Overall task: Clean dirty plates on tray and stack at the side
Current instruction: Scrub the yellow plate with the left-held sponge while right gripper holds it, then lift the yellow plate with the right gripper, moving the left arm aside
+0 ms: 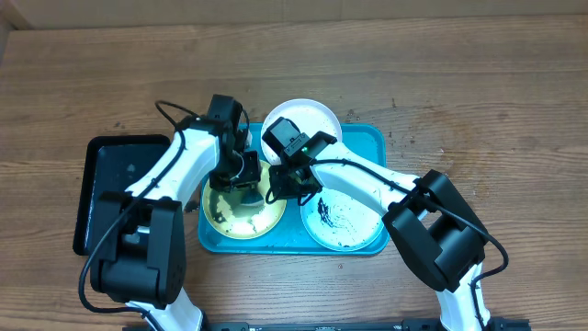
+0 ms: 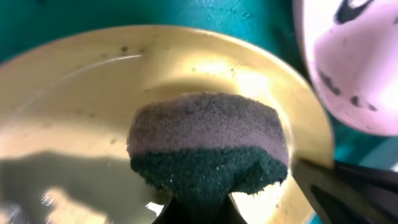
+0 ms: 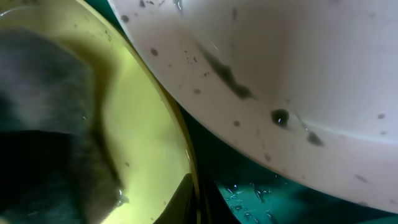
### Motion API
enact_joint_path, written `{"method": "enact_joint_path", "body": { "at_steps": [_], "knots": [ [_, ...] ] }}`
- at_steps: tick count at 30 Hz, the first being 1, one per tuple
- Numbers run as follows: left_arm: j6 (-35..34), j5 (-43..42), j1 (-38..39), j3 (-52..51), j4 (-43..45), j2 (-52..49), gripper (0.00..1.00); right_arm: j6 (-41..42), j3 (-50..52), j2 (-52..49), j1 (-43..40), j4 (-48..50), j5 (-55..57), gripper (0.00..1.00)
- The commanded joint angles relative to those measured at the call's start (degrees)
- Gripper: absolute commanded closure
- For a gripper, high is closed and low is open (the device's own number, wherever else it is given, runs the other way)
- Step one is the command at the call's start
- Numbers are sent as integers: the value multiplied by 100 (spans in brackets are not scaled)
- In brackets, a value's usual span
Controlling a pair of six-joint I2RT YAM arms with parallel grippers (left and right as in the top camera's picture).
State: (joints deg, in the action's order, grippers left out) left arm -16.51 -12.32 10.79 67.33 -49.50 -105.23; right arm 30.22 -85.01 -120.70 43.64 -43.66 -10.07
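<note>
Wooden surface [image 1: 478,64] below, carrying tray [image 1: 372,138] at centre and black tray [image 1: 101,184] just to its left. On tray, three plates close together: yellow plate [image 1: 230,216] at left, blue plate [image 1: 344,221] at right, white plate [image 1: 317,118] behind them, overhanging far rim. Black smears across blue plate's white centre. Small dark specks and wet shine on yellow plate; water drops on tray beside it.

Left gripper [image 1: 241,179] down over yellow plate, jaws closed on sponge [image 2: 208,140]. Sponge brownish on top layer, dark green on lower one, poised over middle of plate; contact with plate's face hard to tell. Right gripper [image 1: 276,193] low between yellow and blue plates, jaws closed on yellow plate's right rim, seen in both wrist views as dark finger at plate's edge. Both arms reaching in from near side, elbows out past tray's sides.
</note>
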Motion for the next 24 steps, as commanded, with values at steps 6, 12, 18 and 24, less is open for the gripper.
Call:
{"method": "enact_joint_path", "body": {
  "at_steps": [6,12,18,24],
  "knots": [
    [-245,1429,-37,-597,140,-105,96,0,-50,13,-4,-13,101,96],
    [-726,3141,-37,-328,-603,-103,96,-2,-50,15,-4,-11,101,96],
    [-822,3821,-37,299,-1187,-101,96,-17,-52,15,-4,-13,101,96],
    [-809,2931,-42,1143,-1567,-98,96,-22,-109,114,-4,-15,92,96]
  ]
}}
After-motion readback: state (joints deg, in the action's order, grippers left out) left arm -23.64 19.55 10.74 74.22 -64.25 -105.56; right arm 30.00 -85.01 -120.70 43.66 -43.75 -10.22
